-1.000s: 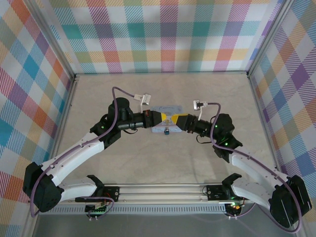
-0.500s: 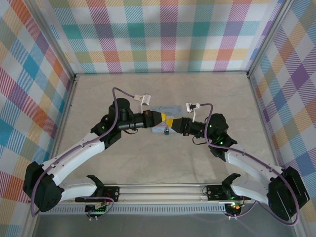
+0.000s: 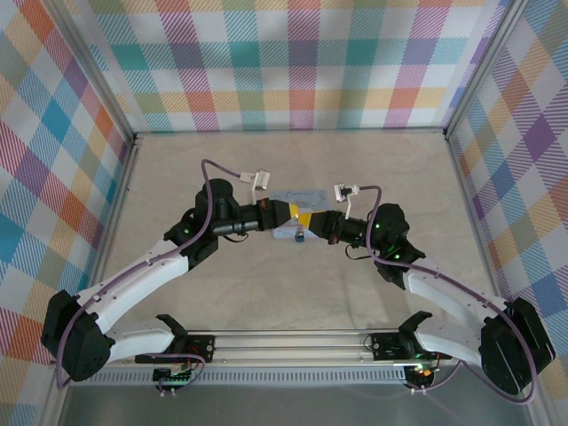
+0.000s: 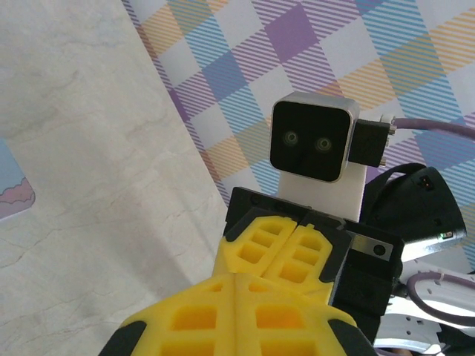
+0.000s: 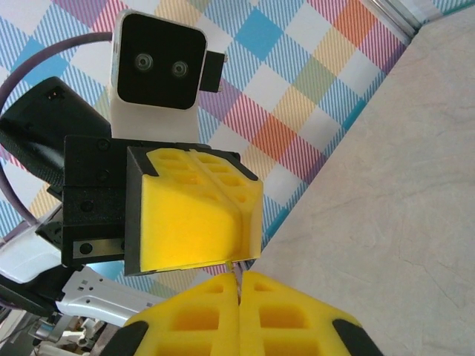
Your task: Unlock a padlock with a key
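Note:
My left gripper (image 3: 292,207) and right gripper (image 3: 318,221) meet tip to tip over the middle of the table. In the right wrist view a thin silvery key (image 5: 236,268) sticks out of the seam of the left gripper (image 5: 239,254) and runs into the seam of my right gripper (image 5: 239,279). Both pairs of yellow fingers are pressed together. The left wrist view has my left gripper (image 4: 236,276) shut, with the right gripper (image 4: 286,239) right against it. The small dark-blue padlock (image 3: 300,236) sits just below the grippers, at the near edge of the tin.
A pale blue tin (image 3: 295,194) lies on the table under the two grippers; its corner (image 4: 11,194) shows at the left wrist view's edge. Checked walls enclose the beige table (image 3: 293,284) on three sides.
The right arm has slid left until its fingertips meet the left gripper's, and its fingers have closed. The left arm has stayed in place.

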`<state>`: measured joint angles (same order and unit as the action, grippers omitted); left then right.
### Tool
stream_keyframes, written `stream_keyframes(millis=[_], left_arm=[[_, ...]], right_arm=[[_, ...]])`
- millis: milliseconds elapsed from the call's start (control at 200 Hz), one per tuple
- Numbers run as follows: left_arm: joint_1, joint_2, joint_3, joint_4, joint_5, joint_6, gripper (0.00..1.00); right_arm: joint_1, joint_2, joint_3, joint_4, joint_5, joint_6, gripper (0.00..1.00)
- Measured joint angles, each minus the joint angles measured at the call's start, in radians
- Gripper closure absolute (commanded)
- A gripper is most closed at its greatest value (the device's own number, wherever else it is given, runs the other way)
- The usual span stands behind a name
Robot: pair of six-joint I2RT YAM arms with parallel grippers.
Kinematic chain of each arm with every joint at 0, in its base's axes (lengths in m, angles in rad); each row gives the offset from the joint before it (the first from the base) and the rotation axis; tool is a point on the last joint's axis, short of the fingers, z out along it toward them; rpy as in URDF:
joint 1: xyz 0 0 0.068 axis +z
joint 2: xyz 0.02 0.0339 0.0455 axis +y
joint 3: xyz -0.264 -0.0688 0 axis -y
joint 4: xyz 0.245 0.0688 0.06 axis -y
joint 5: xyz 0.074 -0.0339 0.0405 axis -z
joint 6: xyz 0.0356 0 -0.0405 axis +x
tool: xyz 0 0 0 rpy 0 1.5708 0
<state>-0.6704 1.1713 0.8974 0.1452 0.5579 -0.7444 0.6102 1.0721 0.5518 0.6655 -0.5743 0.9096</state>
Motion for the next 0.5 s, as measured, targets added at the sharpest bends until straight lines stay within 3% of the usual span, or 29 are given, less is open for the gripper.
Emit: stream_keyframes(millis=[165, 500], left_arm=[[0.0, -0.007, -0.011, 0.015, -0.005, 0.0, 1.0], [-0.001, -0.022, -0.024, 0.043, -0.006, -0.007, 1.0]], right_arm=[[0.0, -0.003, 0.0, 0.0, 0.002, -0.004, 1.0], [0.001, -0.034, 0.0, -0.016, 0.02, -0.01, 1.0]])
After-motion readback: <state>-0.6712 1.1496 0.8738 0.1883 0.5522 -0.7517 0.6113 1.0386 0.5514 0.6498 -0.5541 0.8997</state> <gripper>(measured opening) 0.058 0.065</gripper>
